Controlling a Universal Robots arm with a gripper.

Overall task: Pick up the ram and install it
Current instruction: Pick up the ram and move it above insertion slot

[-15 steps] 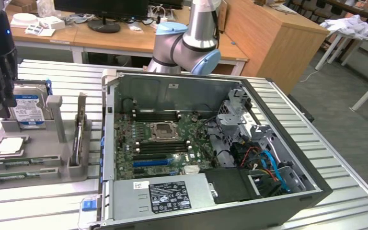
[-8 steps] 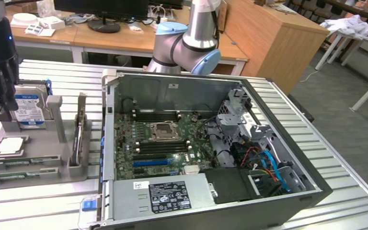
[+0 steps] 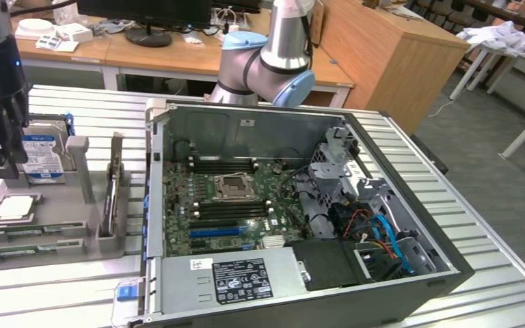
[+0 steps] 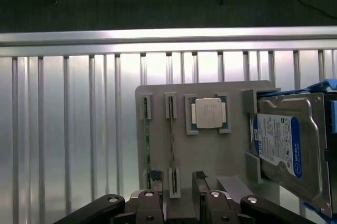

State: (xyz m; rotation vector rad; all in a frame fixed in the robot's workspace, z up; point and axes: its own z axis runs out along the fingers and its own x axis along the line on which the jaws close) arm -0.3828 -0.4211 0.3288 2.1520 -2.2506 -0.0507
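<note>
Tool is seen open, held over one edge of the grey holder. Ram is set on edge in a holder slot, just beside one fingertip. A second stick is seen between the tips. Bare ribbed desk lies beside the holder. Open PC case stands to the exterior view's right.

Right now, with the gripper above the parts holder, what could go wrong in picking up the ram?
The ram stands close beside a second stick in the grey holder; the open gripper might catch both. The processor lies beside them; a finger could knock it.
</note>
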